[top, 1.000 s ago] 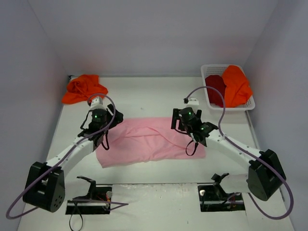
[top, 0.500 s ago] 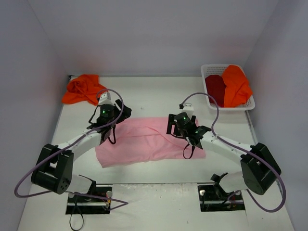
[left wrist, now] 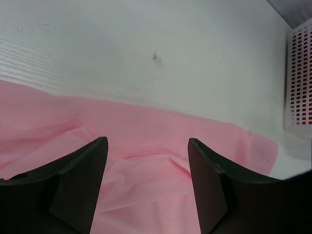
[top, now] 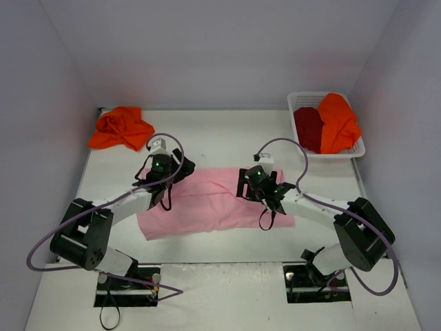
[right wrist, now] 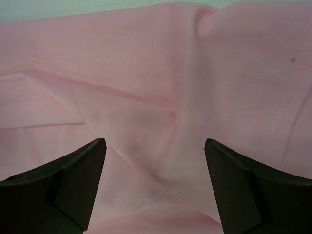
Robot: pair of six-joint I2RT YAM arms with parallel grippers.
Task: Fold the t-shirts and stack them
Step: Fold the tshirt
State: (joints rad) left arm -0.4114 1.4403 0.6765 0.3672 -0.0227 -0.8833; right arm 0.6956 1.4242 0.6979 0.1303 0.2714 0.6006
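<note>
Moved inward, spread fingers (left wrist: 78, 195) overhang pink t-shirt (top: 207, 207).

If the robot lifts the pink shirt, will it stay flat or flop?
Probably flop: the pink shirt lies limp with soft creases, so it would likely droop. It looks thin, so probably light. Pushed, it would likely bunch up.

Both arms stretch forward and inward, bent low; the left gripper (left wrist: 147, 146) and right gripper (right wrist: 155, 146) hang wide apart, empty.
</note>
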